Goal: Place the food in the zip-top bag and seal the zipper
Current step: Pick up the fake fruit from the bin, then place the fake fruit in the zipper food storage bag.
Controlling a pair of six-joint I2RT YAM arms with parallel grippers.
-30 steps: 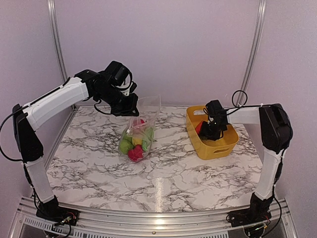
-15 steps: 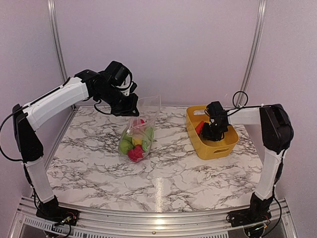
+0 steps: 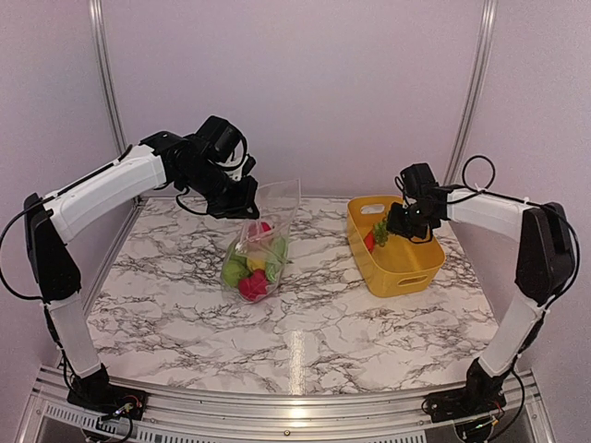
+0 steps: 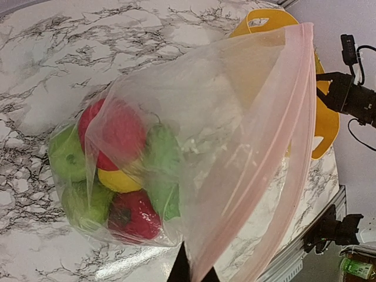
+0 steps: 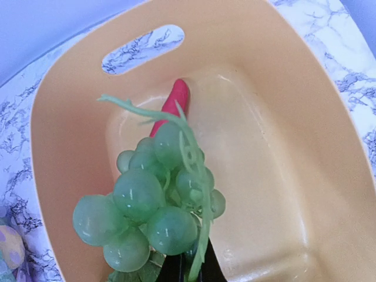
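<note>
While the left arm reached in from the near-left corner, the marble-patterned bench (image 3: 185, 305) lay white and grey-veined inside pale lilac walls (image 3: 351, 83), with metal posts (image 3: 103, 83) rising at its far corners. The left gripper (image 3: 240, 204) hung over the far-left part of the bench, its fingers pressed together on a top corner of the zip-top bag (image 3: 268, 226). The bag hung from that pinch, its bottom resting on the marble near the middle. The zipper (image 4: 296, 117), a pale pinkish strip, ran along the raised mouth, and its two sides looked parted. Low in the bag sat the food (image 3: 249, 272), red, green and yellow pieces bunched together. Bare marble stretched across the near half to the front rail (image 3: 277, 406), and a gap of bench separated bag and yellow basket (image 3: 406, 272), which stood toward the far-right corner. A long red piece (image 5: 174, 103) lay on its floor. Above it, the right gripper (image 3: 399, 224) pinched a bunch of green grapes (image 5: 153, 205).
</note>
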